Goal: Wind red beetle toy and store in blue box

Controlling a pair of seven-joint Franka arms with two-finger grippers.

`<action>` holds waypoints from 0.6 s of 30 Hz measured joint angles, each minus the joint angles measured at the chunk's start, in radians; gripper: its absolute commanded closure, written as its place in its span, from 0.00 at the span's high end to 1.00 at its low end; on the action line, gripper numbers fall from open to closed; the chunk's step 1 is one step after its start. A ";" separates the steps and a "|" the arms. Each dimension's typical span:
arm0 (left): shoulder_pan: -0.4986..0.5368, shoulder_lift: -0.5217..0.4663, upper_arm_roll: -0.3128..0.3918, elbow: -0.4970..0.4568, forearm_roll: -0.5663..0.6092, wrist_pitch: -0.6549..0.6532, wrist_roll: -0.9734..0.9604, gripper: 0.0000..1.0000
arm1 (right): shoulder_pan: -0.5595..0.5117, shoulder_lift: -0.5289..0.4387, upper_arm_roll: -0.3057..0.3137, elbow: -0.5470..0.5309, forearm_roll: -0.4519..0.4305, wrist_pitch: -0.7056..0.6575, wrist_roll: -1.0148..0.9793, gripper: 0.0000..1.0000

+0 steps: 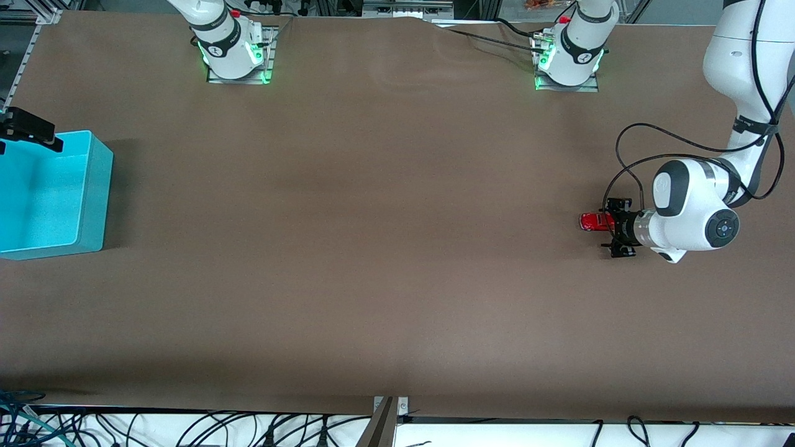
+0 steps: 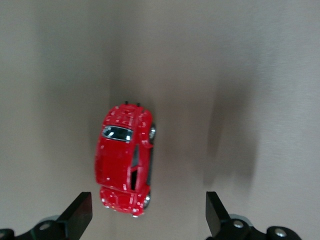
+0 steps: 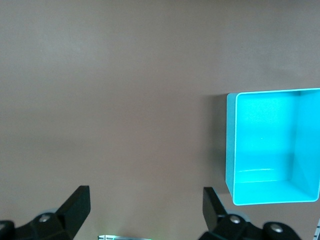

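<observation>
Left gripper [image 2: 145, 215] spread wide, low beside red beetle toy [image 1: 594, 221] for grasping. Right gripper [image 3: 145, 212] likewise open, waiting near blue box [image 1: 93, 186].

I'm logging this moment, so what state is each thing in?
red beetle toy: on its wheels on the table, ungrasped.
blue box: upright, open-topped, nothing inside.
left gripper: fingers open, beside the toy.
right gripper: fingers open, holding nothing, near the box.
</observation>
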 measured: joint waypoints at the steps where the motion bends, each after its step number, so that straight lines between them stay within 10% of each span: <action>1: 0.000 0.000 0.000 -0.002 0.000 0.004 0.000 1.00 | 0.000 0.000 0.000 0.000 0.000 0.000 0.000 1.00; 18: 0.000 0.001 0.002 -0.024 0.000 0.050 0.000 0.90 | 0.000 0.000 0.000 0.000 0.000 0.000 0.000 1.00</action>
